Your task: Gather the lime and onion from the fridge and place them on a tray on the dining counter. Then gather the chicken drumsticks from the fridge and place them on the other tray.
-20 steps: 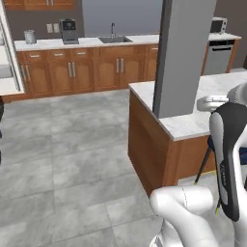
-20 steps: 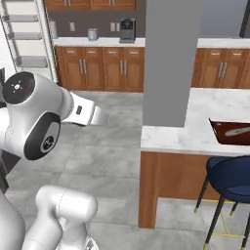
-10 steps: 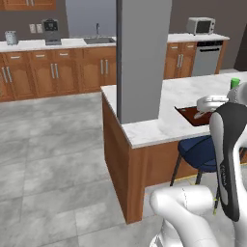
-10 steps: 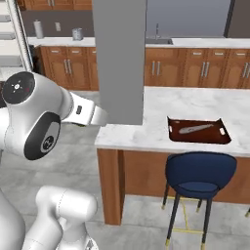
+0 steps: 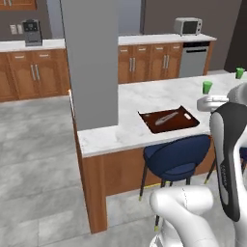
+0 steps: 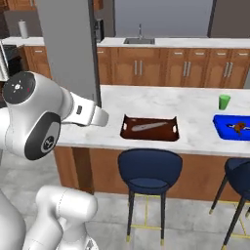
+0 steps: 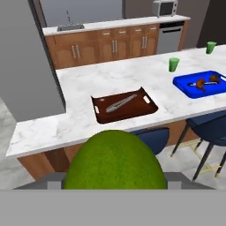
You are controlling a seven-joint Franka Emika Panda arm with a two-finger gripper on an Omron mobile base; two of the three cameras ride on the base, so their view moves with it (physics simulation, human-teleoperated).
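The pincer carries the lime (image 7: 115, 162) between its jaws, held high and short of the tabletop (image 7: 88, 84). To do this well, I'd bring it over the middle of the brown tray (image 7: 102, 115), lower past the rim, then let go. That tray has just a grey utensil (image 7: 120, 103). Right of it, the green cup (image 7: 174, 64), then the blue tray (image 7: 183, 84) already carries drumsticks (image 7: 201, 83).
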